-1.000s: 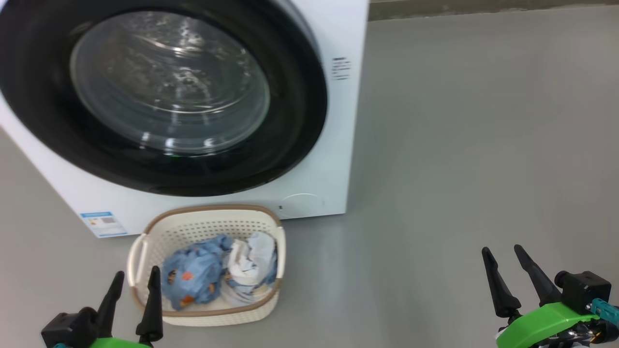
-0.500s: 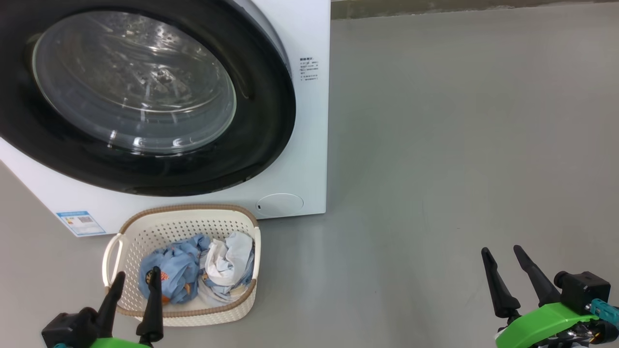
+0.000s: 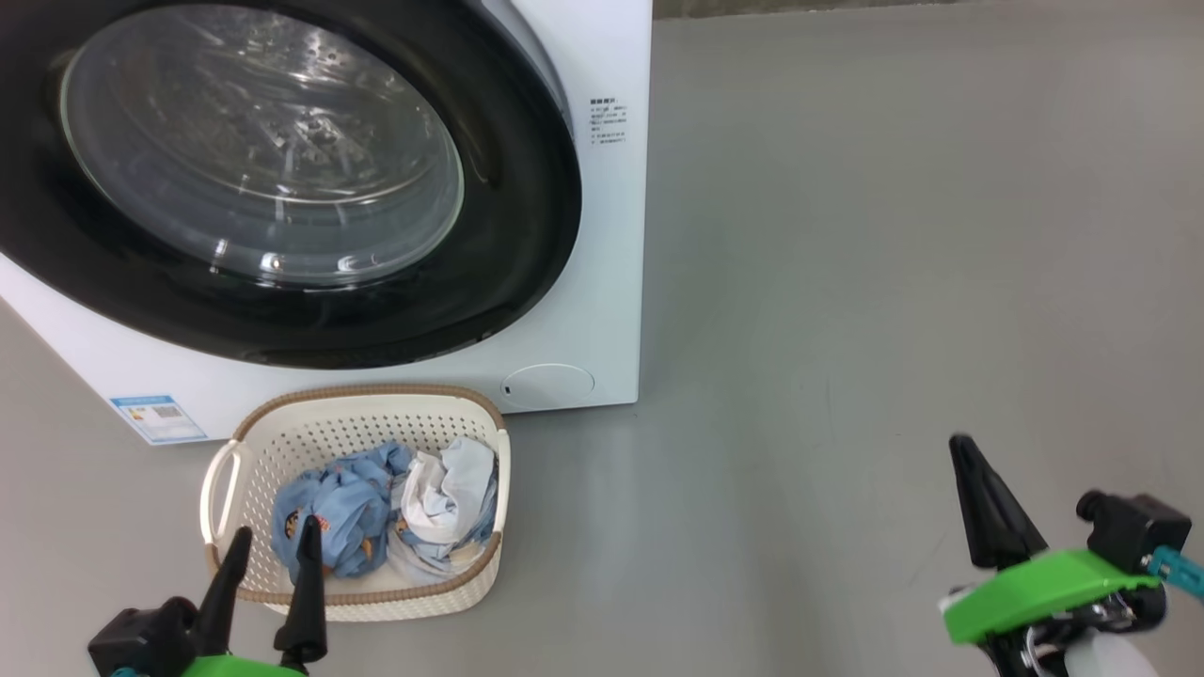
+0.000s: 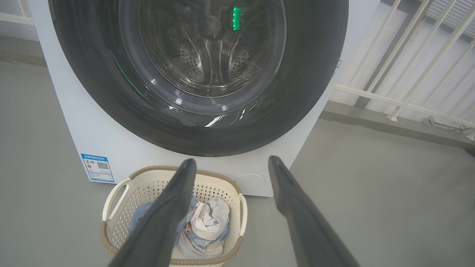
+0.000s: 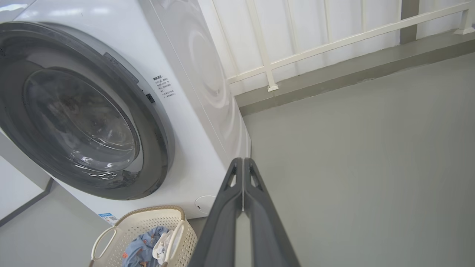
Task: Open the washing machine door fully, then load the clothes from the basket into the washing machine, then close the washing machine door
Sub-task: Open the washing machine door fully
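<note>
Door: black-rimmed round glass washing machine door [image 3: 263, 150] found slightly ajar, none of the task done.
Load: blue and white clothes [image 3: 386, 512] lying in cream perforated basket [image 3: 367, 391].
Pincers: left pincer [image 3: 276, 527] spread; right pincer [image 5: 243, 160] pressed together, empty.

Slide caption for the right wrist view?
Right gripper shut and empty near the slightly ajar washing machine door; clothes in basket.

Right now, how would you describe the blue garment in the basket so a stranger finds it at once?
Find the big white washing machine; on the floor before it stands a small cream basket with a brown rim. Inside, the blue garment lies toward the robot's left. Unlike the white garment beside it, it carries small orange-brown prints.
</note>
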Motion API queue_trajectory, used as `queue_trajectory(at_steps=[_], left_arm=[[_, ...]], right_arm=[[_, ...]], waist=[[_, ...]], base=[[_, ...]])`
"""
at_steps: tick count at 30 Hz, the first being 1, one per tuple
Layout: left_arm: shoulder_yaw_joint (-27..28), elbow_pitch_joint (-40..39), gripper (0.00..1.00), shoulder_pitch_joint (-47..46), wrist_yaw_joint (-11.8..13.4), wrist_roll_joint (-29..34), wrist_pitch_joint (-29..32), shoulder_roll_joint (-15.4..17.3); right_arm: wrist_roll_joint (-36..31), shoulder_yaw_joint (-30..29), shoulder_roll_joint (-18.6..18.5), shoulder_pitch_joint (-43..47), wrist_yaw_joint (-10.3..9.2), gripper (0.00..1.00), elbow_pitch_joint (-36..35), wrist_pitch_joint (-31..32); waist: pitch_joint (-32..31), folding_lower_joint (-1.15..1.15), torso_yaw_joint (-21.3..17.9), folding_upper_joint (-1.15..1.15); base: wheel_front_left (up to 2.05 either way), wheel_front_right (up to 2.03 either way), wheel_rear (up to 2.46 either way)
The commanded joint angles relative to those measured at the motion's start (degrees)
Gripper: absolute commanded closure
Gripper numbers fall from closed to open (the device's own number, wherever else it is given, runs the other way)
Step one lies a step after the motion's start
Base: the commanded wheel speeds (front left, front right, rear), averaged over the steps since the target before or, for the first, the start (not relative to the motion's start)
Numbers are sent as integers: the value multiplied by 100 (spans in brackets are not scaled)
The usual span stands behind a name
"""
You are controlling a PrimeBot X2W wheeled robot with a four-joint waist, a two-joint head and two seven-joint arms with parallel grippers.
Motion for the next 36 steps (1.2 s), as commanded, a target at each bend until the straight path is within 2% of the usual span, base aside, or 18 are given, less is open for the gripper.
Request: queue_trajectory(at_steps=[1,11,22,34,36], left_arm=[[201,-162,0,-248,-9,-37,-38,53],[124,-171,0,-331,-9,-57,-38,-25],[9,-184,0,-545,-9,-112,-38,-35],[-226,-168,0,-893,-9,-205,-38,-55],[-258,-167,0,-947,-9,-217,-38,-64]], right_arm=[[187,140,14,-260,9,100,-152,-80],[1922,124,234,-1049,9,100,-286,-162],[3408,172,201,-1986,9,100,-244,-173],[5164,455,-187,-3045,9,100,-552,-163],[5566,487,-242,-3226,9,100,-524,6]], waist=[[18,0,13,0],[148,0,135,0],[383,0,312,0],[751,0,639,0],[814,0,706,0]], base=[[0,0,0],[0,0,0],[0,0,0],[0,0,0],[0,0,0]])
